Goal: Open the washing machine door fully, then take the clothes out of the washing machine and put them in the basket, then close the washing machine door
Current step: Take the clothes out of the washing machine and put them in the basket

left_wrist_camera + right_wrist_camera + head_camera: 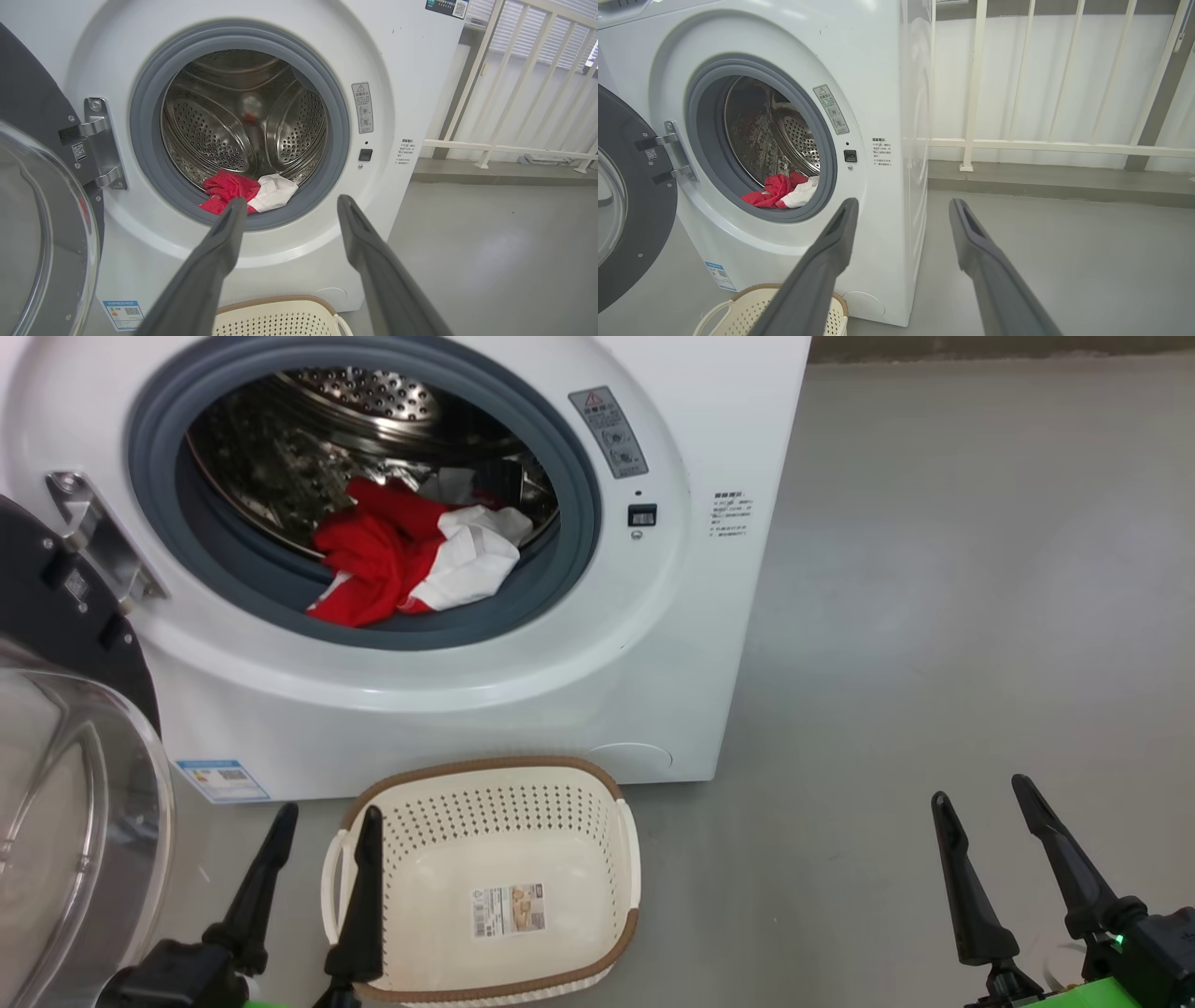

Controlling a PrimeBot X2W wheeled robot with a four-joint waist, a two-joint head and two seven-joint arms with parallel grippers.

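Note:
The white washing machine (448, 709) stands ahead with its black round door (65, 607) swung open to the left, its clear glass bowl (75, 821) bulging at the lower left. Red and white clothes (411, 560) lie at the front of the steel drum, against the grey gasket. The cream basket (485, 887) sits on the floor in front of the machine, holding just a paper label. My left gripper (325, 819) is open, its fingers at the basket's left rim. My right gripper (980, 793) is open over bare floor at the lower right. The clothes (247, 191) also show beyond the left gripper (289, 205).
Grey floor (934, 616) stretches to the right of the machine. A white railing (1041, 144) and wall stand behind, to the right of the washer (878, 93). The open door (626, 210) takes up the space left of the basket (747, 308).

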